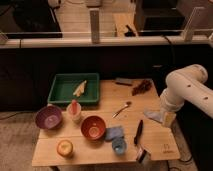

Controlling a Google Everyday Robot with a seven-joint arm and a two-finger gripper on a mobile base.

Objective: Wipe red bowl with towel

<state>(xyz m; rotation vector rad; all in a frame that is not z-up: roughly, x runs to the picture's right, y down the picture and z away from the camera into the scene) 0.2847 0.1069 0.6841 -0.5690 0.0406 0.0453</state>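
Observation:
The red bowl (pixel 93 127) stands upright on the wooden table (pixel 90 152), near its front middle. A blue-grey towel (pixel 113 133) lies crumpled on the table, touching the bowl's right side. My white arm (pixel 185 87) comes in from the right and bends down to the table's right edge. My gripper (pixel 155 116) is at its lower end, over the right part of the table, well to the right of the towel and the bowl. It touches neither of them.
A green tray (pixel 60 95) with a pale item is at the back left. A purple bowl (pixel 48 118), a cup (pixel 74 112), a round fruit (pixel 64 147), a small blue cup (pixel 119 145), a spoon (pixel 121 109) and a long black object (pixel 138 132) are on the table.

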